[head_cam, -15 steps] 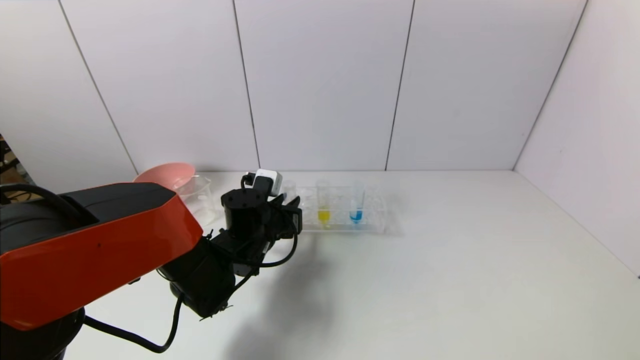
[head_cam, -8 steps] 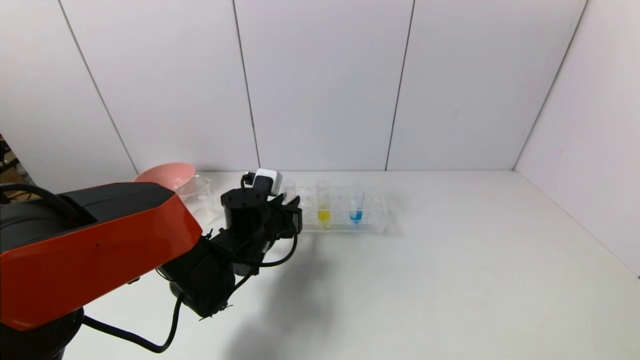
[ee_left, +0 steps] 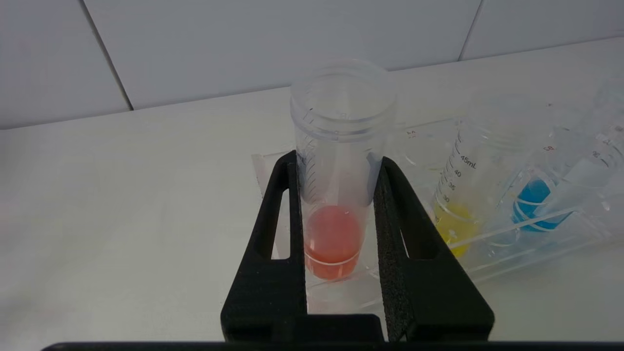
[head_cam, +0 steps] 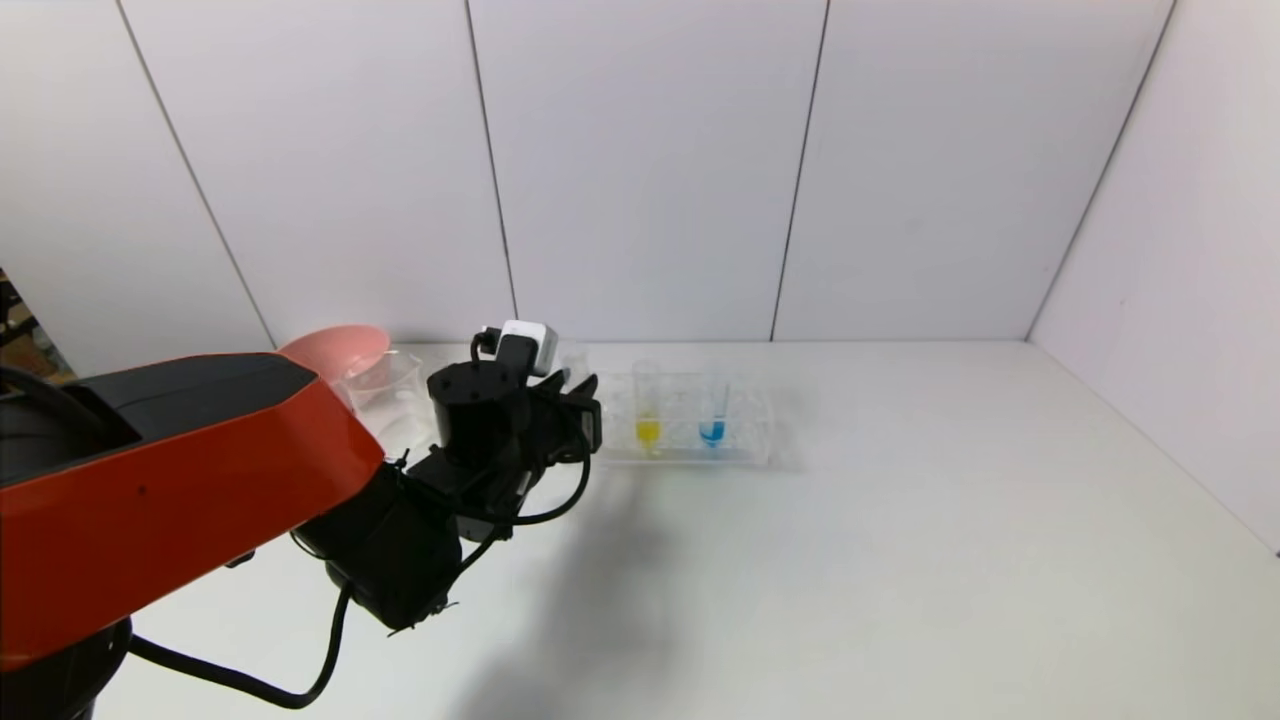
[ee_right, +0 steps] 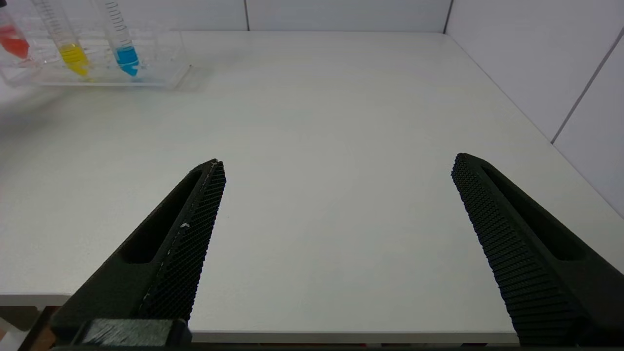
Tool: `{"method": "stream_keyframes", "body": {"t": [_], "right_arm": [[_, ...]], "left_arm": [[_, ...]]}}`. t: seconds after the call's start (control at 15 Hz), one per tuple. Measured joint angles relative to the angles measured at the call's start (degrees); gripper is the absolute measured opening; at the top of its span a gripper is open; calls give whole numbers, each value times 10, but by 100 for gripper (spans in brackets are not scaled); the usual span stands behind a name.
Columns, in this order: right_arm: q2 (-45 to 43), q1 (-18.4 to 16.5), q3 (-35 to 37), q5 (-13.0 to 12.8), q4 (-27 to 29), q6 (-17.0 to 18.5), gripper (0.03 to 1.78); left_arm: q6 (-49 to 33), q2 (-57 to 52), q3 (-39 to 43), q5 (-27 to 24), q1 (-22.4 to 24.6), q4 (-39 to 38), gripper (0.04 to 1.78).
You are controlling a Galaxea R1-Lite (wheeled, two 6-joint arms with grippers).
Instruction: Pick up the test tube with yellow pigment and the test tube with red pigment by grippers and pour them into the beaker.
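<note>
At the rack's (ee_left: 536,239) left end I've got the left gripper (ee_left: 336,195) clamped tight on the test tube with red pigment (ee_left: 336,195), right gripper (ee_right: 336,195) wide open and idle, so next I'd lift straight up toward the beaker (head_cam: 395,385).

Red-orange liquid in clear test tube with red pigment (ee_left: 336,195); test tube with yellow pigment (ee_left: 460,195) clear; blue-liquid tube (ee_left: 536,200); black fingers (ee_left: 270,243); pink bowl (head_cam: 335,347); white bench (head_cam: 900,550).
</note>
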Motion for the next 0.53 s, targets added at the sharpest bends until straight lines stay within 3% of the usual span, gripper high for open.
{"method": "stream_keyframes", "body": {"t": [0.53], "right_arm": [[0,0,0,0,0,0,170]], "left_arm": [[12,-39,4,2,-1,-7,43]]}}
